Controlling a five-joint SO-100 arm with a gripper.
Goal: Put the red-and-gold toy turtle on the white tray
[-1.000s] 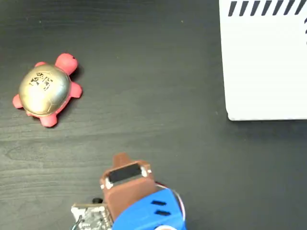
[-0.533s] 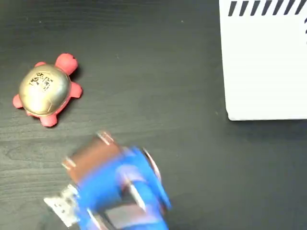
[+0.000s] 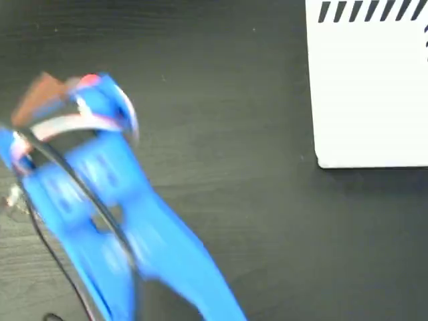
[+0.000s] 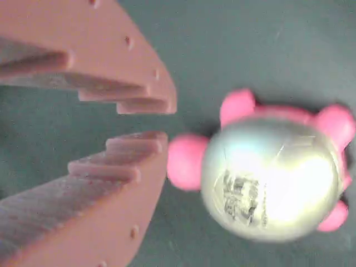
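Note:
In the wrist view the red-and-gold toy turtle [image 4: 272, 178] lies on the dark table, with its gold shell and black mark facing up. My gripper [image 4: 164, 122] sits just left of its pink head. The brown toothed jaws are only a narrow gap apart and nothing is between them. In the fixed view the blurred blue arm and gripper [image 3: 43, 93] cover the turtle at the left, and only a red bit of the turtle [image 3: 89, 80] shows. The white tray [image 3: 368, 93], with black stripes along its top edge, lies at the upper right, far from the gripper.
The dark wood-grain table [image 3: 221, 134] is bare between the arm and the tray. The blue arm slants from the bottom centre up to the left edge of the fixed view, with a black cable [image 3: 67, 267] along it.
The arm has swung from the bottom centre up and to the left and now covers the turtle. The turtle and the tray have not moved.

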